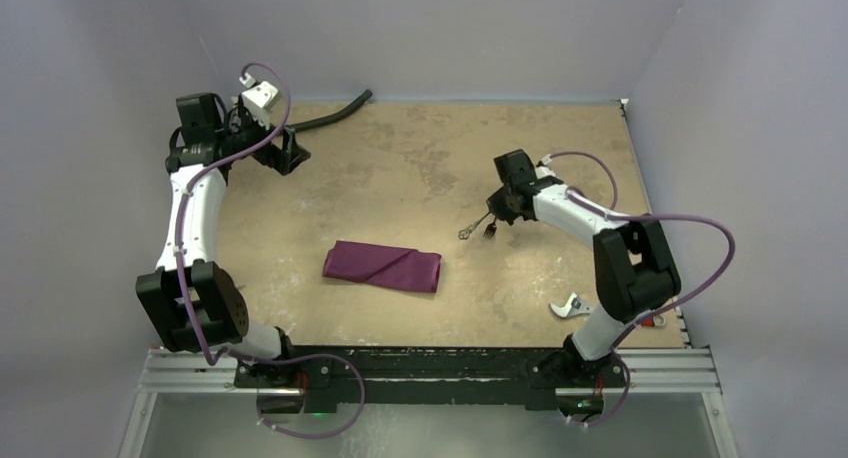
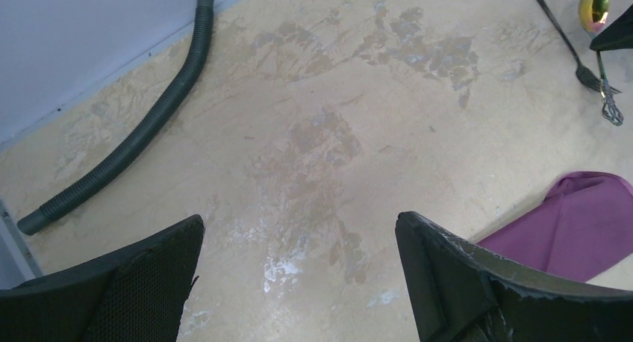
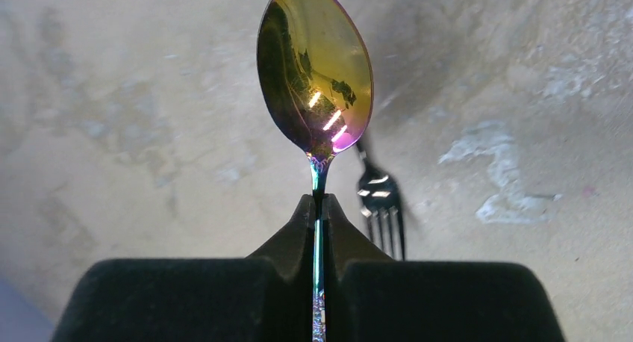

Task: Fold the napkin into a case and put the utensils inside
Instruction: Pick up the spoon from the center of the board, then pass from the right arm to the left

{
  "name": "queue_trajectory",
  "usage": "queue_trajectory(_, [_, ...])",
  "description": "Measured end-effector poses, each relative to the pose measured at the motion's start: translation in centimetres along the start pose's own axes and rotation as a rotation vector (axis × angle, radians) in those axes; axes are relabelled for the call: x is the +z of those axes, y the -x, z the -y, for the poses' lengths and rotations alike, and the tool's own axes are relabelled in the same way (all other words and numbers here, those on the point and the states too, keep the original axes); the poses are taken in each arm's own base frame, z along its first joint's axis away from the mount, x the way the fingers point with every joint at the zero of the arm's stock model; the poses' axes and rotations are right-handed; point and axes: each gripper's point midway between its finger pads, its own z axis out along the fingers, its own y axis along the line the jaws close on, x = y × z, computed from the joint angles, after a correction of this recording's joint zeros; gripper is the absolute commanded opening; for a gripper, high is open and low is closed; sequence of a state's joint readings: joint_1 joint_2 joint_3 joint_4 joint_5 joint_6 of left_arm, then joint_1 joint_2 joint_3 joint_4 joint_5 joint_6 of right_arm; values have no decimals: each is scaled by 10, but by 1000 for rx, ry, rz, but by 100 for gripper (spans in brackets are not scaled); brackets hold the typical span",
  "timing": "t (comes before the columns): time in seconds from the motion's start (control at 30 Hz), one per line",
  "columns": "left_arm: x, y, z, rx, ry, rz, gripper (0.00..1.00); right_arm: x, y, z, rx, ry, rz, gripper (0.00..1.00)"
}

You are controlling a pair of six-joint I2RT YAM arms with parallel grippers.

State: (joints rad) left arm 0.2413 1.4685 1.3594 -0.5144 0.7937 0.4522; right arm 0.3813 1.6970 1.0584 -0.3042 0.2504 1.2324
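The plum-purple napkin point(image 1: 383, 266) lies folded into a flat rectangular case near the middle of the table point(image 1: 400, 148), between the two arms and touching neither. In the overhead view its long axis runs left to right, with the right end tilted slightly toward the near edge. One diagonal fold crosses its top. It is the only cloth in view.

There are two utensils, one spoon point(image 3: 315, 73) and one fork point(image 3: 381, 207). Both are right of the case and well apart from it.

The right gripper point(image 3: 317, 204) is pressed together on the spoon's thin neck. The shiny gold bowl sticks out past the fingertips and the dark handle runs back between the fingers. From overhead, the handle's ornate end points left and toward the near edge. Whether that end touches the table cannot be told.

The fork lies on the table just beside the spoon. Its tines point toward the near edge and toward the right wrist camera. Its handle runs away behind the spoon's bowl.

The left gripper point(image 2: 298, 222) is at the far left of the table with its fingers spread wide and nothing between them.

One black ribbed hose point(image 2: 149, 125) lies along the far wall. One wrench point(image 1: 572, 306) with silver jaws and a red handle lies by the right arm's base.
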Motion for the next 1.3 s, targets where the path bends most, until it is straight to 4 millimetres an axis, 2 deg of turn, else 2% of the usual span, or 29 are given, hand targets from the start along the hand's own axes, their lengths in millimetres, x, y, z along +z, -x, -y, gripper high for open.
queue_trajectory(0.17, [1, 11, 15, -26, -67, 20, 99, -45, 10, -37, 26, 145, 50, 0])
queue_trajectory(0.27, [8, 21, 46, -20, -164, 21, 99, -70, 9, -64, 28, 231, 70, 0])
queue_trajectory(0.33, [20, 26, 81, -5, -258, 11, 99, -83, 1, -82, 21, 286, 69, 0])
queue_trajectory(0.4, [35, 26, 134, 6, -385, -7, 99, -94, -13, -95, 4, 327, 54, 0])
queue_trajectory(0.47, [40, 18, 187, -10, -511, -41, 99, -103, -26, -104, -12, 356, 38, 0])
queue_trajectory(0.5, [40, 14, 206, -22, -558, -60, 99, -107, -31, -109, -17, 370, 32, 0])
queue_trajectory(0.57, [40, 9, 228, -50, -610, -87, 99, -119, -42, -122, -22, 411, 21, 0])
queue_trajectory(0.77, [45, -6, 254, -114, -653, -133, 99, -142, -68, -158, -21, 511, -10, 0])
queue_trajectory(0.9, [49, -21, 257, -157, -639, -163, 93, -148, -78, -166, -18, 537, -26, 0])
queue_trajectory(0.97, [50, -26, 257, -181, -622, -174, 86, -151, -81, -168, -13, 547, -32, 0])
queue_trajectory(1.07, [52, -29, 257, -215, -609, -183, 59, -154, -85, -171, -9, 565, -38, 0])
queue_trajectory(1.13, [53, -26, 256, -225, -605, -178, 33, -157, -87, -174, -7, 578, -42, 0])
queue_trajectory(1.17, [53, -25, 256, -231, -605, -176, 12, -159, -88, -176, -9, 587, -44, 0])
queue_trajectory(1.2, [53, -25, 256, -237, -604, -176, 0, -160, -89, -178, -12, 597, -45, 0])
queue_trajectory(1.23, [53, -25, 257, -243, -604, -178, 0, -162, -90, -179, -17, 606, -44, 1])
queue_trajectory(1.3, [59, -36, 241, -266, -514, -219, 0, -165, -88, -181, -47, 622, -32, 9])
